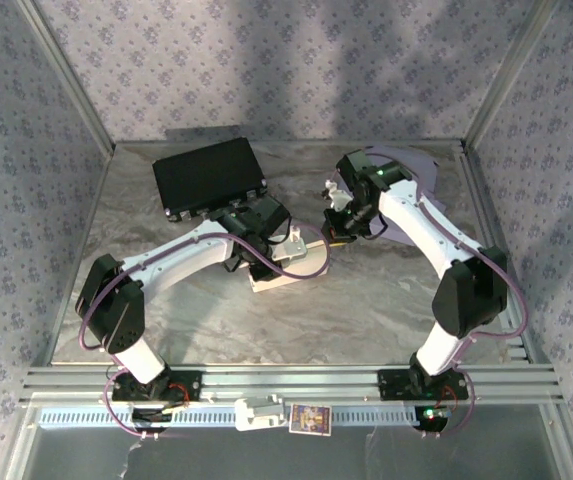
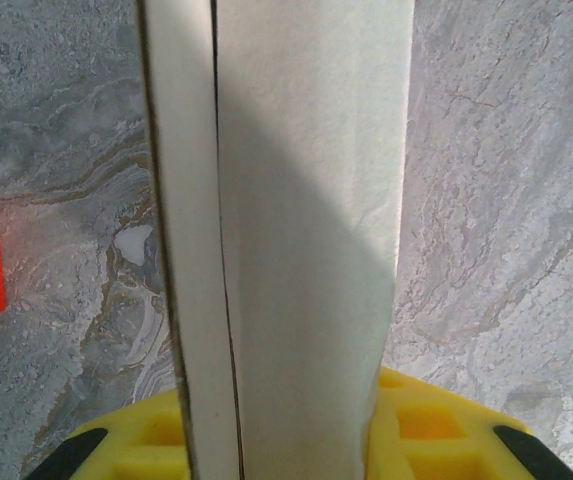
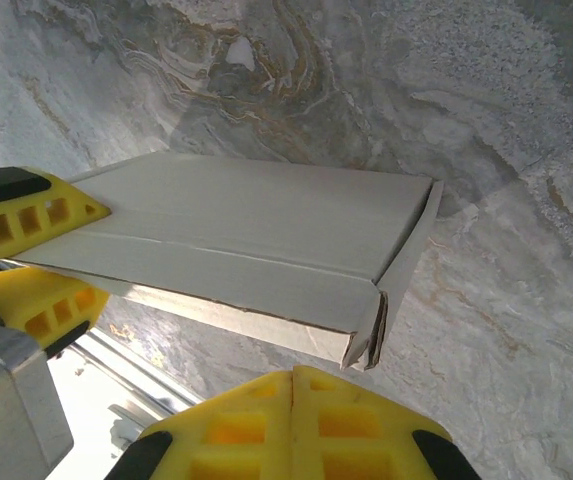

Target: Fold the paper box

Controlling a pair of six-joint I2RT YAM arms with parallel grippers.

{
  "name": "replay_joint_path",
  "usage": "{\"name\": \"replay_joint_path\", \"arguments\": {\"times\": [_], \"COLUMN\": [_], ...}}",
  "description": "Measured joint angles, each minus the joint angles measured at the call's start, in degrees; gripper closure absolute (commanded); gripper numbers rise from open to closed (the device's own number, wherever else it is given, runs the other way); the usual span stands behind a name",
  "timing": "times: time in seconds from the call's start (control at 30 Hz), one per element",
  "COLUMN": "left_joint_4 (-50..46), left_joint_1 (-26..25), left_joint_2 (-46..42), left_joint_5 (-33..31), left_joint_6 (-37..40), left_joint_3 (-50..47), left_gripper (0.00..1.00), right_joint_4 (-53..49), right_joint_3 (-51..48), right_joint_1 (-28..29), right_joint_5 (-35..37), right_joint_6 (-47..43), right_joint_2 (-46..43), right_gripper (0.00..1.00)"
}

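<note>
Left gripper (image 2: pixel 286 440) clamps the paper box (image 3: pixel 256 235); right gripper (image 3: pixel 291 425), clenched empty, sits near its corner.

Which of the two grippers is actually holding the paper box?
The left gripper: its yellow fingers clamp the paper box between them. The right gripper is shut on nothing, beside the box's open end.

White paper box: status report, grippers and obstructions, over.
Left gripper clamped on the white paper box. Right gripper shut, empty, beside the box's flap end. Black rectangular tray at the back, well apart.
</note>
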Motion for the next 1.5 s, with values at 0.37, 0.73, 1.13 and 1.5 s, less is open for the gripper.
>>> {"name": "replay_joint_path", "arguments": {"times": [0.37,0.73,1.13,1.5], "left_joint_4": [0.1,-0.1,-0.2,-0.2], "left_joint_1": [0.0,3.6,4.1,4.1], "left_joint_2": [0.0,-0.8,-0.8,-0.8], "left_joint_5": [-0.1,1.4,1.9,1.9], "left_joint_6": [0.4,5.4,7.5,7.5], "left_joint_3": [0.0,-0.8,-0.8,-0.8], "left_gripper": [0.83,0.85,0.85,0.85], "right_joint_4": [8.6,12.6,13.6,14.3], "right_joint_3": [-9.6,-10.4,-10.8,-10.4], "right_joint_1": [2.6,5.0,7.6,7.5], "right_joint_5": [8.2,14.3,17.1,17.1], "right_joint_6": [1.8,5.8,7.0,6.7], "right_joint_2": [-14.3,-12.9,-9.2,-6.4], "right_gripper": [0.63,0.73,0.69,0.78]}}
